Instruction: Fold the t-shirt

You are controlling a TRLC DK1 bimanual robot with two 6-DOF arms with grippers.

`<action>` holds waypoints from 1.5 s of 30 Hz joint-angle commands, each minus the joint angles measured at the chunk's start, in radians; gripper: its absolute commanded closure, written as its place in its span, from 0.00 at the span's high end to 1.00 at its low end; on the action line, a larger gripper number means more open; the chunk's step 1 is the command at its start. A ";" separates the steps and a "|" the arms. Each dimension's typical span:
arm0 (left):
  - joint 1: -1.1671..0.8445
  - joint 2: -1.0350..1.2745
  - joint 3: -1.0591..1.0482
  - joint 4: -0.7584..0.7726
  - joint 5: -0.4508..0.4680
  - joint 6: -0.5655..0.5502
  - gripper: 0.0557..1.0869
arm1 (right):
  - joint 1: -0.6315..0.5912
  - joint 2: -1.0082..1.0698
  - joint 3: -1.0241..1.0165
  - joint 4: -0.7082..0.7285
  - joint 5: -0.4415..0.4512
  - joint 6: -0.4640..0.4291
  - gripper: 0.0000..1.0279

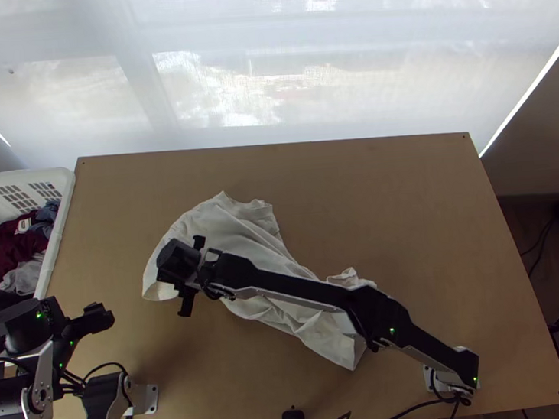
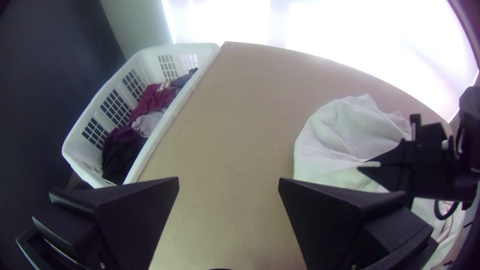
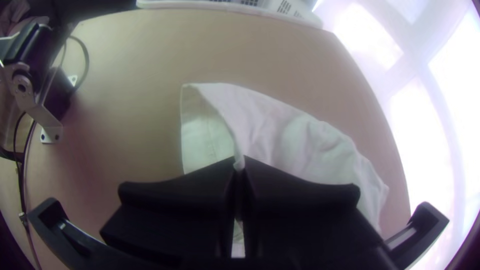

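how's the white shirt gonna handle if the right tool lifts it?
Likely floppy: the shirt lies in soft wrinkles. Probably light, as it looks thin. Most may sag or drag, since the right tool pinches only a narrow fold.

pale daylight through a wide sheer blind [image 1: 209, 84], thin bright slits along both its sides, a dim grey wall [image 1: 546, 129] off right, dark floor [image 1: 520, 227] beneath, a plain wooden table [image 1: 394, 201] near the window
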 commanded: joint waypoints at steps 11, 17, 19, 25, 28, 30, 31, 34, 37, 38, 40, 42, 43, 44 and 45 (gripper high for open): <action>-0.041 0.145 0.005 0.167 0.091 -0.021 0.94 | -0.289 -0.463 -0.130 -0.119 0.005 -0.060 0.03; -0.165 0.211 0.004 0.190 0.156 -0.026 0.94 | -0.441 -0.596 -0.208 -0.129 0.008 -0.070 0.03; -0.222 0.239 0.002 0.201 0.166 -0.026 0.94 | -0.480 -0.627 -0.217 -0.132 0.010 -0.077 0.03; -0.354 0.353 0.010 0.284 0.166 -0.001 0.94 | -0.569 -0.679 -0.194 -0.151 0.014 -0.099 0.03; -0.412 0.426 0.034 0.325 0.168 0.009 0.94 | -0.612 -0.693 -0.174 -0.157 0.019 -0.102 0.03; -0.464 0.478 0.053 0.345 0.166 0.020 0.94 | -0.641 -0.705 -0.176 -0.159 0.030 -0.106 0.03; -0.492 0.504 0.062 0.359 0.165 0.028 0.94 | -0.658 -0.711 -0.176 -0.160 0.031 -0.108 0.03; -0.552 0.580 0.085 0.402 0.165 0.055 0.94 | -0.716 -0.728 -0.179 -0.160 0.041 -0.106 0.03; -0.593 0.662 0.108 0.445 0.165 0.074 0.94 | -0.774 -0.750 -0.185 -0.160 0.045 -0.106 0.03; -0.610 0.690 0.117 0.459 0.165 0.074 0.94 | -0.797 -0.760 -0.190 -0.160 0.047 -0.105 0.03; -0.645 0.742 0.140 0.479 0.165 0.078 0.94 | -0.836 -0.782 -0.208 -0.160 0.051 -0.105 0.03; -0.688 0.790 0.160 0.502 0.165 0.078 0.94 | -0.878 -0.805 -0.233 -0.160 0.051 -0.105 0.03; -0.708 0.816 0.172 0.511 0.165 0.078 0.94 | -0.898 -0.819 -0.247 -0.160 0.053 -0.105 0.03; -0.730 0.842 0.188 0.515 0.165 0.078 0.94 | -0.923 -0.831 -0.260 -0.160 0.053 -0.105 0.03; -0.748 0.873 0.202 0.525 0.165 0.078 0.94 | -0.943 -0.842 -0.271 -0.159 0.053 -0.105 0.03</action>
